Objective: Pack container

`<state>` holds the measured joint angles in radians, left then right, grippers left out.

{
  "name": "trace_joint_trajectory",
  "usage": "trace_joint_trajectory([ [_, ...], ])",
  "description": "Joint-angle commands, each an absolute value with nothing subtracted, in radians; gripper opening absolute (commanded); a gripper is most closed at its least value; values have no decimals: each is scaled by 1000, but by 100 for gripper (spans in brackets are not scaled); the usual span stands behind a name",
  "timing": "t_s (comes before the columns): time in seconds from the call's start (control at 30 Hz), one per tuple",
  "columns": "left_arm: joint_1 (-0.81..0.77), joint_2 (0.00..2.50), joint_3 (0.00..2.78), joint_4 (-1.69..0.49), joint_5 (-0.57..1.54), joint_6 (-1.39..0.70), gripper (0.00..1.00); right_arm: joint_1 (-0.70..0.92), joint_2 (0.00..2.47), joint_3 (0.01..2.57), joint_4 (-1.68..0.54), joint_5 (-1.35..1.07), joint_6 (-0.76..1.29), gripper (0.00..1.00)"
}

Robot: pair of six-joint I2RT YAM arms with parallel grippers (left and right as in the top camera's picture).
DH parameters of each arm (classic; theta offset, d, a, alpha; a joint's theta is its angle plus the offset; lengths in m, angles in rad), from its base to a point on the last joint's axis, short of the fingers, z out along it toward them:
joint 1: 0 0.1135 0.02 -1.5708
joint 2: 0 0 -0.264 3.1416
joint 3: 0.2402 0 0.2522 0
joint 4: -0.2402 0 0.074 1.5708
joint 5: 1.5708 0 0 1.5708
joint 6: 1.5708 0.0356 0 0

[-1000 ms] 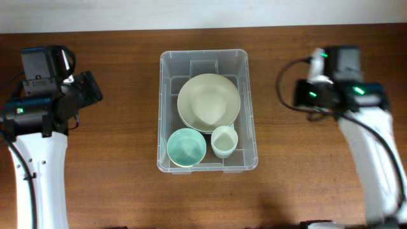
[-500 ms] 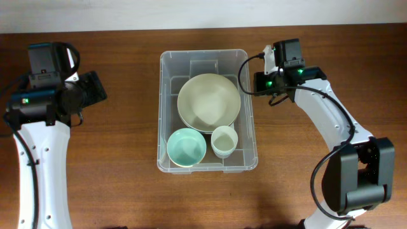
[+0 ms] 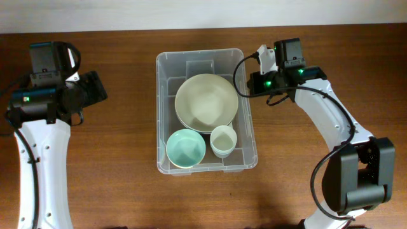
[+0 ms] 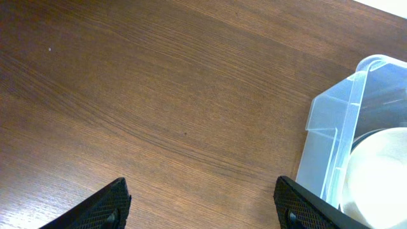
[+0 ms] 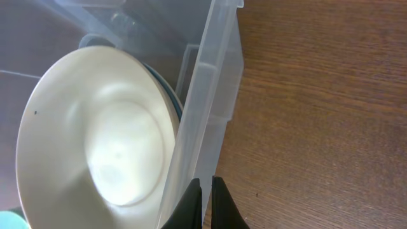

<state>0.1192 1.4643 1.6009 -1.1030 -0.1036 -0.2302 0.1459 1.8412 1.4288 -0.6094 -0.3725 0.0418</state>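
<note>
The large clear plastic rectangular tub (image 3: 158, 114) sits mid-way across the brown wooden table (image 3: 114, 165), long axis near-to-far. It holds a wide cream bowl (image 3: 206, 103) far, a teal bowl (image 3: 186, 147) near-left and a small white cup (image 3: 223, 140) near-right. The right gripper (image 5: 205, 191) is closed at the tub's right rim; the left gripper (image 4: 200, 184) gapes, well left

Brown wooden table (image 3: 114, 178), large cream bowl (image 3: 206, 102), small teal bowl (image 3: 186, 147) beside white cup (image 3: 223, 140)

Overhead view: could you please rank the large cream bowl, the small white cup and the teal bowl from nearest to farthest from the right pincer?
1. Large cream bowl, in the container's back half, just across the wall from the right pincer.
2. Small white cup, front right corner of the container.
3. Teal bowl, front left corner, farthest.
</note>
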Motion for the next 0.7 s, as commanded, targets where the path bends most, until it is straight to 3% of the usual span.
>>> trace_joint_trajectory([
  [0.0,122,1472,1607,-1104,-93,-230,74,155,1846,1436,-613,-427,4,7],
  [0.03,122,1472,1607,-1104,-93,-230,75,154,1846,1437,-612,-400,4,18],
  [0.1,122,1472,1607,-1101,-94,-229,75,146,1846,1439,-612,-321,31,28],
  [0.2,121,1472,1607,-1089,-102,-229,80,123,1840,1455,-614,-197,68,61],
  [0.27,121,1472,1607,-1063,-105,-189,87,98,1827,1477,-618,-155,67,81],
  [0.3,121,1472,1607,-1049,-105,-171,97,86,1820,1486,-619,-144,67,94],
  [0.33,122,1472,1607,-1035,-105,-156,99,72,1813,1500,-619,-132,67,99],
  [0.67,122,1504,1607,-956,-149,-140,99,-97,1772,1604,-746,-86,56,99],
])
